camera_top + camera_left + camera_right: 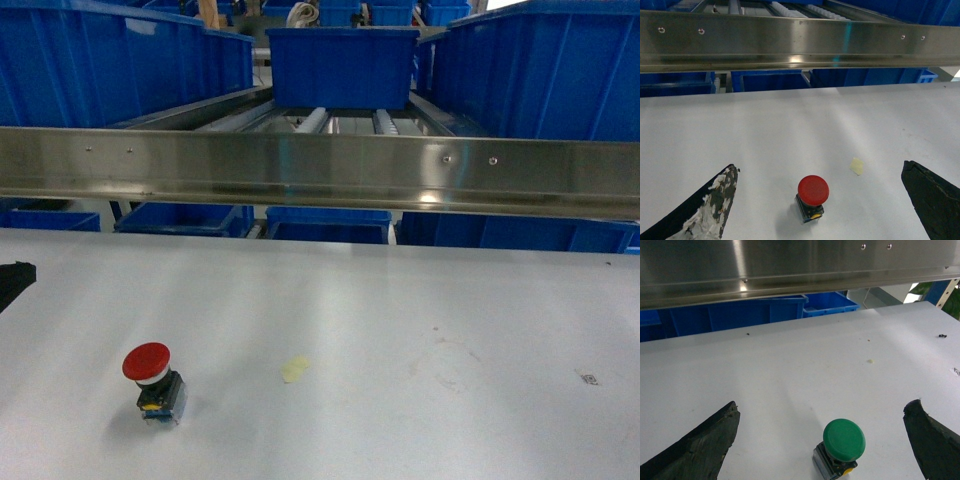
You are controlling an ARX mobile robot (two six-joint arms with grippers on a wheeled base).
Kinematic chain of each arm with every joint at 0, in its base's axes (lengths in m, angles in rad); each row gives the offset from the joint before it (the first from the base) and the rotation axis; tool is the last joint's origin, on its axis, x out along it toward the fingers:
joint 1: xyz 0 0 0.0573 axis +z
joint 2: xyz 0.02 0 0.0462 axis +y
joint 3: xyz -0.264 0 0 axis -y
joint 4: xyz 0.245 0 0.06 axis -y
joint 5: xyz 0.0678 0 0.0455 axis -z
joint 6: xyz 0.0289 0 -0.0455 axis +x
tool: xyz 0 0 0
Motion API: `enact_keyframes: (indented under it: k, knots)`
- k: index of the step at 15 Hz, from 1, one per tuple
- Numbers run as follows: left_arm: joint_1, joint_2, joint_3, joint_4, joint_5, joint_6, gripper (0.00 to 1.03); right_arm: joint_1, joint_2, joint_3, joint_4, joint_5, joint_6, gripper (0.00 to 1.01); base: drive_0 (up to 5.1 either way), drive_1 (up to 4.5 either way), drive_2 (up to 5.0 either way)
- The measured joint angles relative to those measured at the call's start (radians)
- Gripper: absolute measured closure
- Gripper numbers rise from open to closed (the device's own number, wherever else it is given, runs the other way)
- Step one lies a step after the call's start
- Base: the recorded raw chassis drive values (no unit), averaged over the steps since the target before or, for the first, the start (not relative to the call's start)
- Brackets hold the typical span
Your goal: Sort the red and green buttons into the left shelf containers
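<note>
Red button (pixel 813 192) between open left tool (pixel 820 197) fingers.

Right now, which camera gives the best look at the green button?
The right wrist view. The green button sits upright on the white table, centered between the open right hand's fingers, its cap and body plain. The head view and the left wrist view do not show it; they show only the red button.
</note>
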Motion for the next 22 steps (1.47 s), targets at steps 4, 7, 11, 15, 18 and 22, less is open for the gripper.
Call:
enact_keyframes:
  k: [4,7,11,15,18,22]
  knots:
    - [0.000,0.000,0.000,0.000,0.000,0.000,0.05,-0.013,0.097,0.066,0.003,0.034,0.003,0.03,0.0,0.00,0.0]
    - [0.000,0.000,0.000,0.000,0.000,0.000,0.05,-0.012,0.119,0.080,0.005,0.035,0.016,0.03,0.0,0.00,0.0]
    - [0.000,0.000,0.000,0.000,0.000,0.000,0.05,-0.012,0.119,0.080,0.005,0.035,0.019,0.03,0.0,0.00,0.0]
    - [0.000,0.000,0.000,0.000,0.000,0.000,0.05,-0.012,0.131,0.084,0.009,0.035,0.020,0.03,0.0,0.00,0.0]
    - [0.000,0.000,0.000,0.000,0.000,0.000,0.05,-0.013,0.190,0.114,0.011,0.055,0.020,0.03,0.0,0.00,0.0]
    - [0.000,0.000,0.000,0.000,0.000,0.001,0.05,-0.056,0.388,0.272,0.006,0.132,0.030,0.03,0.0,0.00,0.0]
